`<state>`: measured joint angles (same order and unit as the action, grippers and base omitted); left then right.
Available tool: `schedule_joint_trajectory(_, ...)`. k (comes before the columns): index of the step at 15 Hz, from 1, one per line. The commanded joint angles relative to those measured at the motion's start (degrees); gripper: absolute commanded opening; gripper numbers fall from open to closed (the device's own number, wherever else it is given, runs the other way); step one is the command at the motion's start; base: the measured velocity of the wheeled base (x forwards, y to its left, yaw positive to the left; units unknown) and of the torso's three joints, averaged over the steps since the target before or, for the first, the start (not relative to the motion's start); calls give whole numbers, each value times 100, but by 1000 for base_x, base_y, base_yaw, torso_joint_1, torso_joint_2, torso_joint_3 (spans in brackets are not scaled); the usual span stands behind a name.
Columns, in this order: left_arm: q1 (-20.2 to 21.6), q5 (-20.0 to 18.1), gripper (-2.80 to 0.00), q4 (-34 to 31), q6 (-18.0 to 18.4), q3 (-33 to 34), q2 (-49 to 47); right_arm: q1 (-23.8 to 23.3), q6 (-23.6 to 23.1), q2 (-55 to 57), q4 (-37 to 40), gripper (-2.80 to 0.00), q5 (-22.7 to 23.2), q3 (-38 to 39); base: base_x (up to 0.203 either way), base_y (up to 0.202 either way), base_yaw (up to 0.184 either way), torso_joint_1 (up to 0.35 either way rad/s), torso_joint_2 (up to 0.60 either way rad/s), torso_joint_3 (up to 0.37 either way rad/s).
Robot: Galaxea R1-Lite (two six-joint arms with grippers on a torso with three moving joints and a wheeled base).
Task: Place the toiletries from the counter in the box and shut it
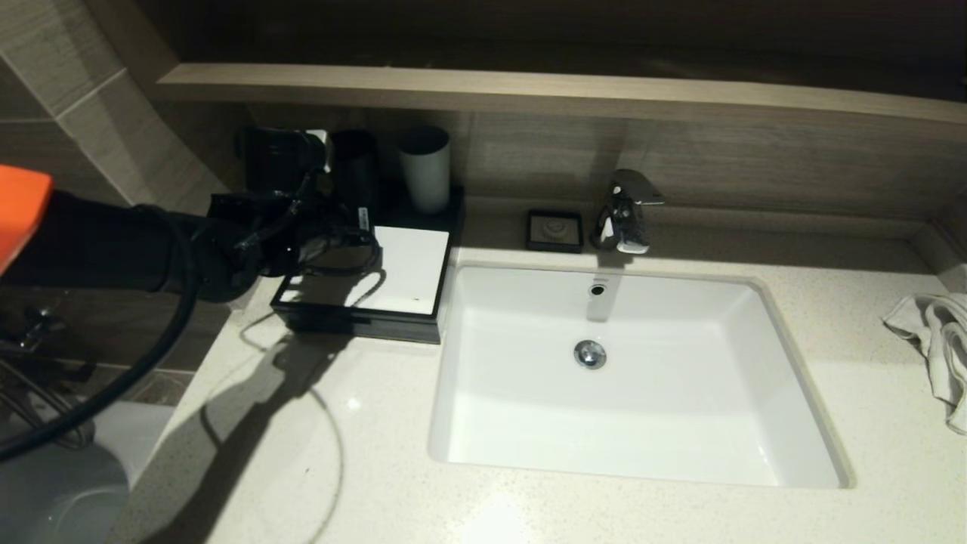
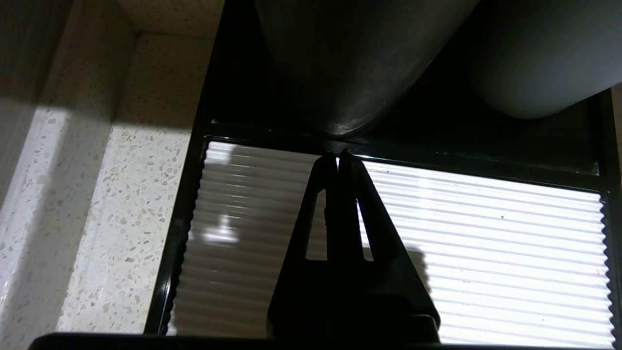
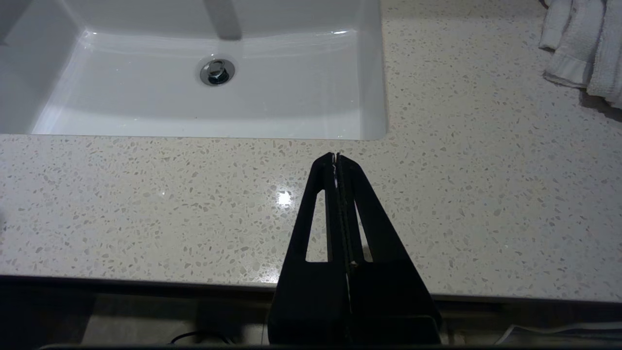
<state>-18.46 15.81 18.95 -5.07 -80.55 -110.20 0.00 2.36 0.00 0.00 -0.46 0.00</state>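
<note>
A black box [image 1: 363,323] stands on the counter left of the sink, with a white ribbed lid [image 1: 412,272] lying flat across its top. My left gripper [image 1: 355,223] is over the lid's back edge. In the left wrist view this gripper [image 2: 338,155] is shut and empty, its tips at the lid's [image 2: 486,253] far edge, just before a black cup [image 2: 350,58]. My right gripper [image 3: 336,155] is shut and empty above the counter's front strip, near the sink's front corner; it is out of the head view. No loose toiletries show on the counter.
A black cup [image 1: 355,170] and a white cup [image 1: 424,170] stand on the tray behind the lid. The sink [image 1: 529,446], faucet [image 1: 623,211] and a small black dish [image 1: 554,230] are to the right. A white towel [image 1: 937,340] lies at the far right.
</note>
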Motion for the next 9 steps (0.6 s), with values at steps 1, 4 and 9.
schedule_joint_trajectory(1,0,18,-280,9,5,-177,-222,0,1,9,0,-280,-5,0,0,0,0,0,0,0)
schedule_joint_trajectory(4,9,27,-280,3,15,-389,-371,0,1,9,0,-280,2,0,0,0,0,0,0,0)
schedule_joint_trajectory(9,16,45,-280,28,53,-699,-569,0,1,9,0,-280,-2,0,0,0,0,0,0,0)
